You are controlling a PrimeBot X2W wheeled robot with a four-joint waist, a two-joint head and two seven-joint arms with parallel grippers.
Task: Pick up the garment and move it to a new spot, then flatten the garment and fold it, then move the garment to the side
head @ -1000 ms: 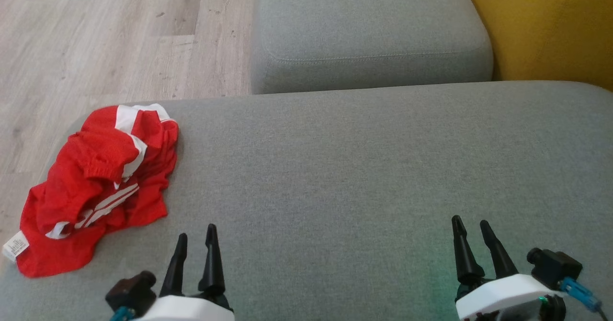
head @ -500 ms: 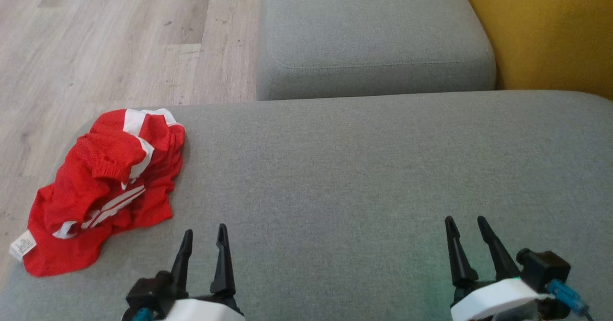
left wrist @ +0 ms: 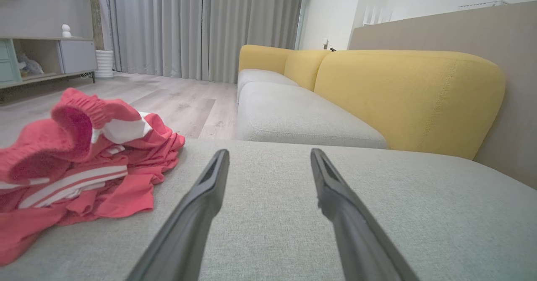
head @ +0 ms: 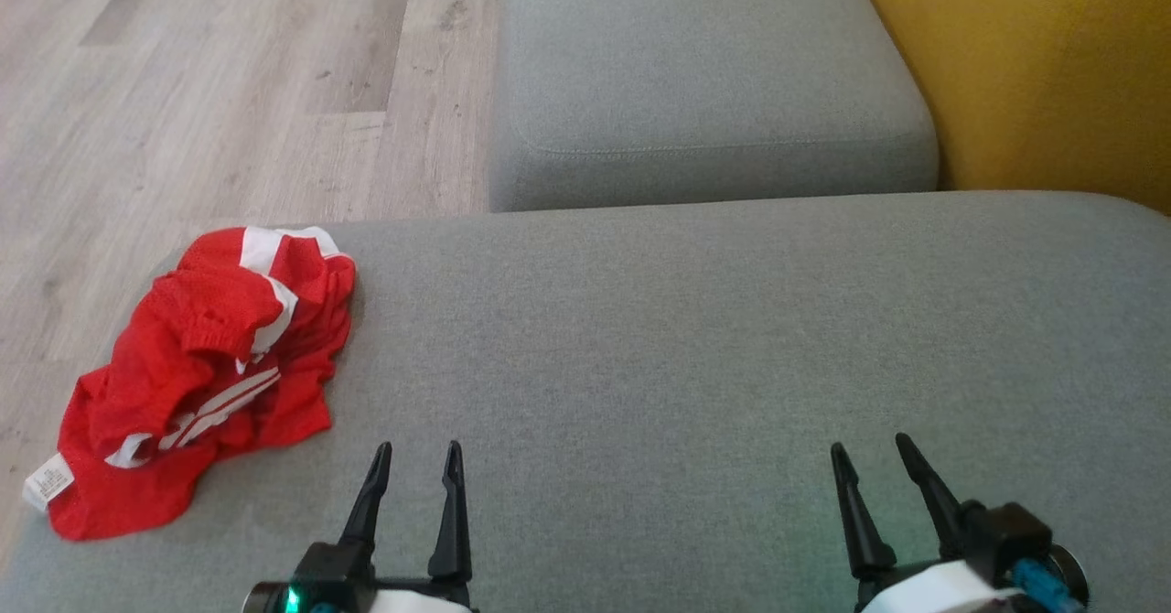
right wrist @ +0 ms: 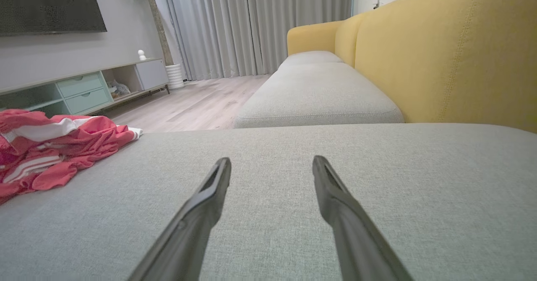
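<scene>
Red garment lies crumpled along the left edge of the grey seat cushion, reaching its far-left corner. Left gripper and right gripper hover low by the near edge, jaws apart, nothing held. Probably poised for the pickup, with the left one closer to the cloth.

Red garment with white stripes, grey cushion, yellow backrest, black pincers

A home living room: sofa, curtains, low cabinet, seemingly a wall television.
</scene>
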